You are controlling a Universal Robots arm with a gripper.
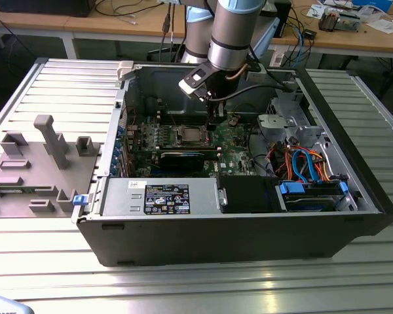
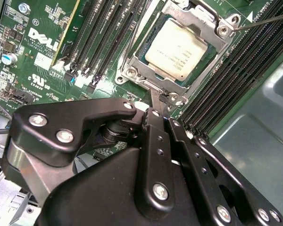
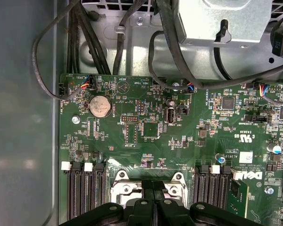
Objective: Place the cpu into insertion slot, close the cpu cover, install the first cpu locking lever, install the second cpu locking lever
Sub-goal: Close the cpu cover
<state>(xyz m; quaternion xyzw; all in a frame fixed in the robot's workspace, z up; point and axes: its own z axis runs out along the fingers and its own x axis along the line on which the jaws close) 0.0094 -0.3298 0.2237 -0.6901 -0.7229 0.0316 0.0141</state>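
One small chip, the cpu (image 2: 177, 49), lies flat in the insertion slot (image 2: 127, 73), the cpu cover (image 2: 220, 41) folded down around its edges; I judge it light, stiff and delicate underneath, safest held by its rim; the thin cover looks springy. The gripper (image 2: 161, 98), fingers pressed together, hangs just beside the slot's corner; the open computer case (image 1: 249, 242) holds the green motherboard (image 3: 179, 136), cables and drives.

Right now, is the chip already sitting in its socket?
Yes, the chip lies flat under the silver cover frame, which surrounds its edges.
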